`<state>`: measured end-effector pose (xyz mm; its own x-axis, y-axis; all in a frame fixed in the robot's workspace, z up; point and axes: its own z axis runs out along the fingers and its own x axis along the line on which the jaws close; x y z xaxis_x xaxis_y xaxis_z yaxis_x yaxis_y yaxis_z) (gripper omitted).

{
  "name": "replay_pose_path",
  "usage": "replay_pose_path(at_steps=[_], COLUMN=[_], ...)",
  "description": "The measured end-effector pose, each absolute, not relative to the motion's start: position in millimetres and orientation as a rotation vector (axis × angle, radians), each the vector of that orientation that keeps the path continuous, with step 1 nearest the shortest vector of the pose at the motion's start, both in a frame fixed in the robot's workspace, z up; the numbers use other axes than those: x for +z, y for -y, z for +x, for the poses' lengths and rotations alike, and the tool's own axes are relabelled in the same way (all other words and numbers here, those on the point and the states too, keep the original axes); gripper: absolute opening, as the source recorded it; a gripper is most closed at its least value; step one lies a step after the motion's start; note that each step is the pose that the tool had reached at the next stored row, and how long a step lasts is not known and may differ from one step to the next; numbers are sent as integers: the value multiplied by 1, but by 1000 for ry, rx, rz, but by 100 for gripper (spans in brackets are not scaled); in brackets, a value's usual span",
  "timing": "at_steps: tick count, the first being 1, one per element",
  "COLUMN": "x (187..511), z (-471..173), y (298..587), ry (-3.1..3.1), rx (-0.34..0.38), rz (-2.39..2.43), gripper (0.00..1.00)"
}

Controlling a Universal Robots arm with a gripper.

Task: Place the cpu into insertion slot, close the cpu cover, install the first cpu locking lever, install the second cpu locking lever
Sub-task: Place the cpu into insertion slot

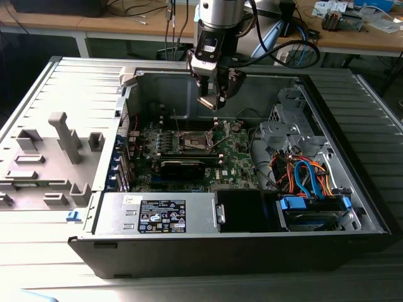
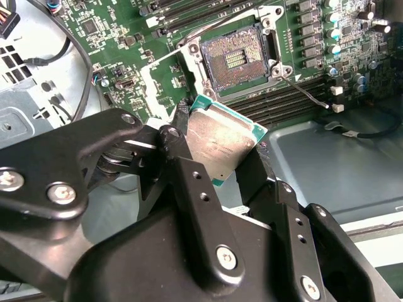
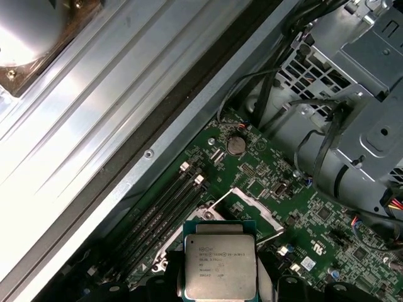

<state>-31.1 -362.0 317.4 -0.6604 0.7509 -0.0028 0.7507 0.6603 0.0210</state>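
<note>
**Gripper (image 1: 216, 100) pinching the cpu (image 2: 221, 141) over the board**

Its black fingers (image 2: 189, 182) are clamped on two opposite edges of the chip, whose dull metal top faces both wrist cameras. The chip hangs inside the computer case (image 1: 252, 251), above the green board (image 2: 107, 25). It is still well above the insertion slot (image 2: 236, 58), not touching it, and the slot's gold pin field lies bare.

Silver-topped cpu (image 2: 220, 141) hangs tilted above the uncovered insertion slot (image 2: 236, 60).
</note>
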Motion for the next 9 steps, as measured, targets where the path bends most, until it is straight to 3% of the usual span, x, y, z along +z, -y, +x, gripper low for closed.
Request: replay_pose_path(at_steps=[9], x=[317], z=[-31], y=[362], ry=[-2843], rx=[28], rz=[1310], gripper=[55])
